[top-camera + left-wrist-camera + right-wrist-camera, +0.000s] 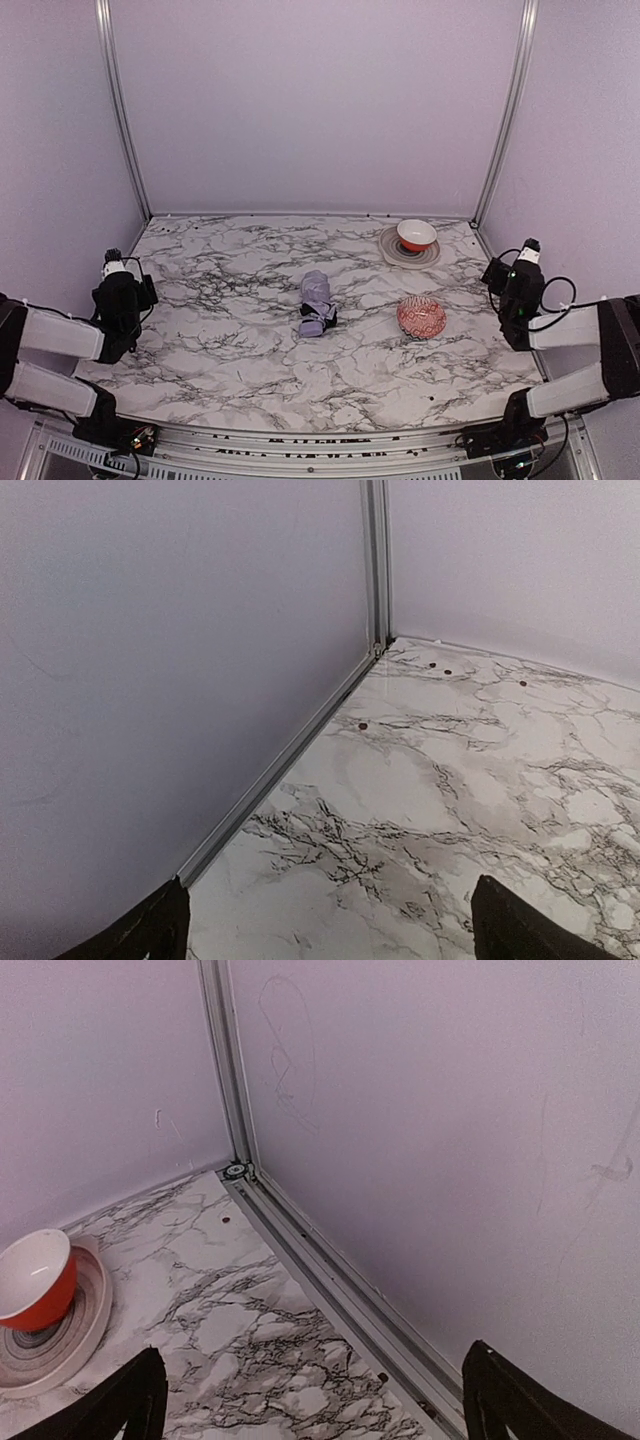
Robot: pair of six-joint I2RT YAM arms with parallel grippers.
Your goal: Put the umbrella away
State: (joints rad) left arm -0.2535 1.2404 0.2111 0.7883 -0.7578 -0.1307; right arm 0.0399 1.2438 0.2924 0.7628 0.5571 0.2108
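The table has a white marble-pattern top with dark veining. The folded lavender umbrella lies near its centre. A red patterned bowl stands to the right of it, apart. A ringed grey plate sits near the far right corner.

Orange bowl with white inside sits on round grey ringed plate, 8 o'clock. White black-veined marble tabletop fills lower left. Aluminium corner post, 11 o'clock, between lavender walls. Right gripper: black fingers spread wide, 7 and 5 o'clock.
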